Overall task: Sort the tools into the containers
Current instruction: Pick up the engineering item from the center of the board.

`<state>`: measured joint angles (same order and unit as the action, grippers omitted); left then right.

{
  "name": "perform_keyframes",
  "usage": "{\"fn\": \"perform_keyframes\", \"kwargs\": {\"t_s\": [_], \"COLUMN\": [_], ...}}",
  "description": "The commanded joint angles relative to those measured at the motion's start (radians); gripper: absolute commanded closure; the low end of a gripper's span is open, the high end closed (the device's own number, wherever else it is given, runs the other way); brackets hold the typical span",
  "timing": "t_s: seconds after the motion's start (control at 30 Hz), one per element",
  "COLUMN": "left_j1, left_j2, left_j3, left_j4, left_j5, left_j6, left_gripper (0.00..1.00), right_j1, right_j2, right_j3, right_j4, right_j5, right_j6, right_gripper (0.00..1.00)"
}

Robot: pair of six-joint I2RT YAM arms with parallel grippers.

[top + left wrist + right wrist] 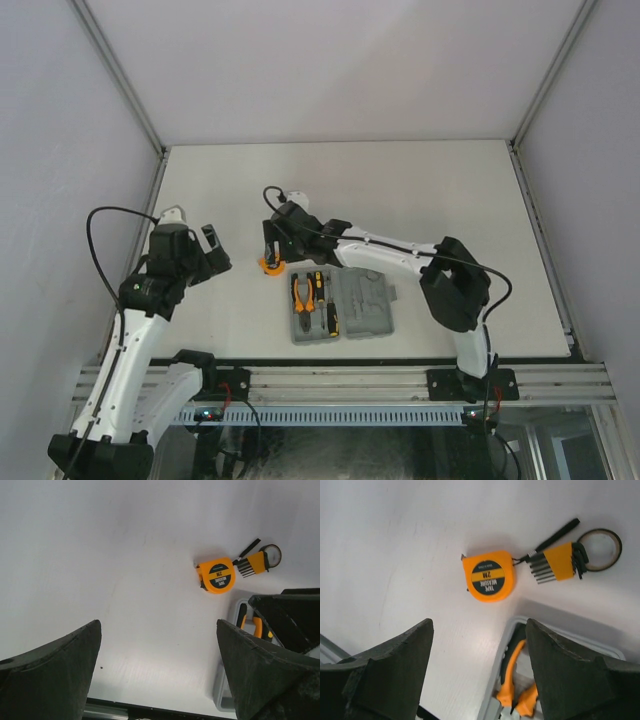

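The grey hinged tool case (368, 300) lies open near the table's front edge. Orange-handled pliers (302, 293) and a yellow-and-black screwdriver (326, 312) lie in its left half. The round orange tape measure (270, 265) lies on the table just beyond the case's far-left corner. My right gripper (273, 248) hovers over it, open and empty. In the right wrist view, the tape measure (488, 576) lies beside the orange-and-black hex-key set (559, 561) with its ring (601, 549). My left gripper (220, 252) is open and empty, to the left of the tape measure.
The right wrist view shows the case's corner rim (506, 645) and the pliers (512, 680) between my open fingers. The left wrist view shows the tape measure (217, 575), hex-key set (254, 562), case edge (222, 692) and my right gripper's dark fingers (290, 612).
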<state>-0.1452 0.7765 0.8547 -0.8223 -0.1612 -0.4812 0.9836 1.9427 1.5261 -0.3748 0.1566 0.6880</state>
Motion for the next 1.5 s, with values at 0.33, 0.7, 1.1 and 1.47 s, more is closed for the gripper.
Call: {"fn": "perform_keyframes", "kwargs": {"t_s": [0.33, 0.7, 1.1, 1.47], "left_j1": [0.013, 0.012, 0.012, 0.012], "left_j2": [-0.037, -0.047, -0.042, -0.031], "left_j3": [0.013, 0.004, 0.003, 0.002], "left_j4": [0.030, 0.038, 0.041, 0.043], "left_j5": [-0.091, -0.097, -0.088, -0.086], "left_j6": [0.060, 0.057, 0.058, 0.060], "left_gripper": [0.00, 0.00, 0.00, 0.00], "right_j1": [0.023, 0.023, 0.020, 0.026], "right_j2": [0.292, 0.455, 0.512, 0.499], "right_j3": [0.409, 0.596, 0.638, 0.637], "right_j4": [-0.231, -0.317, -0.385, -0.376], "right_j5": [0.084, 0.054, 0.063, 0.041], "right_j6": [-0.041, -0.055, -0.071, -0.099], "right_gripper": [0.26, 0.25, 0.32, 0.50]}}
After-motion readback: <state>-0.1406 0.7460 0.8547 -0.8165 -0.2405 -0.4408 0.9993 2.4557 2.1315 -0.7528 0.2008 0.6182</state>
